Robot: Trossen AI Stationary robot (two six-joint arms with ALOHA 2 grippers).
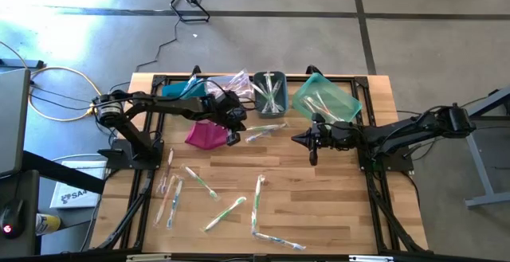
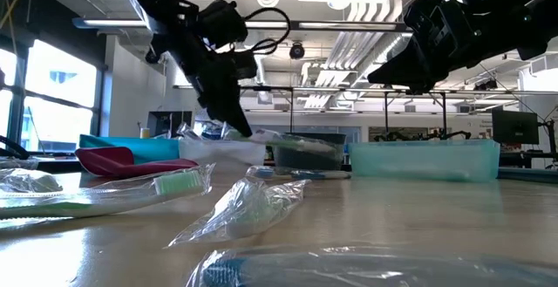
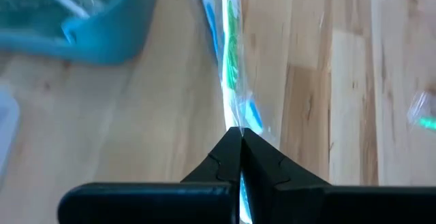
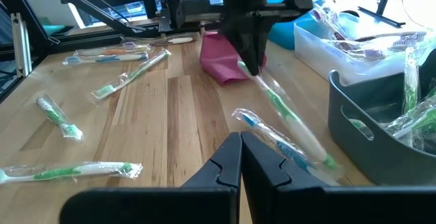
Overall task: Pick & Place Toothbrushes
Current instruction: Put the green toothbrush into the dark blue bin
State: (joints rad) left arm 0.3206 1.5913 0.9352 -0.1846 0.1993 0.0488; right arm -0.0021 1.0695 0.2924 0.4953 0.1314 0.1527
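My left gripper (image 1: 234,137) hovers beside the magenta pouch (image 1: 205,134), shut on a clear-wrapped toothbrush with a green handle (image 4: 286,112). The toothbrush reaches away from the gripper toward the grey bin (image 1: 269,93). A blue-handled toothbrush (image 4: 272,141) lies on the table beside it. Several more wrapped toothbrushes (image 1: 225,213) lie scattered over the near half of the table. My right gripper (image 1: 299,140) hangs shut and holds nothing, to the right of the held toothbrush and just in front of the teal bin (image 1: 325,99). My left gripper pinches one end of the wrapped toothbrush (image 3: 236,118) between its two fingers, at their tips. The fingers slant down from the table's left and lie in line with the stick. The held end is raised; the far end (image 4: 328,160) is also in the air, in front of the grey bin.
Along the far edge stand a blue bin (image 1: 179,89), a clear bin (image 1: 231,83), the grey bin with wrapped toothbrushes in it, and the teal bin. Bare wood (image 1: 335,206) shows at the near right.
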